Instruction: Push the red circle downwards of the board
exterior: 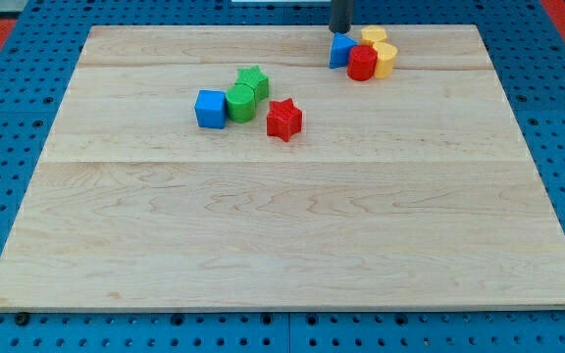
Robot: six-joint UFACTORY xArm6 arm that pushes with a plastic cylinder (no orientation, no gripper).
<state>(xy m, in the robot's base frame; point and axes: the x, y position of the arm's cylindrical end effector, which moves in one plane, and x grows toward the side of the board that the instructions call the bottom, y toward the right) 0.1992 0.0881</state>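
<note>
The red circle (362,63) is a short red cylinder near the board's top edge, right of centre. It touches a blue triangle (340,51) on its left and a yellow block (385,59) on its right, with another yellow block (373,36) behind. My tip (340,31) comes down from the view's top and stands just above the blue triangle, up and left of the red circle.
A second cluster lies left of centre: a blue cube (210,109), a green cylinder (240,102), a green star (253,80) and a red star (283,120). The wooden board (282,245) lies on a blue perforated table.
</note>
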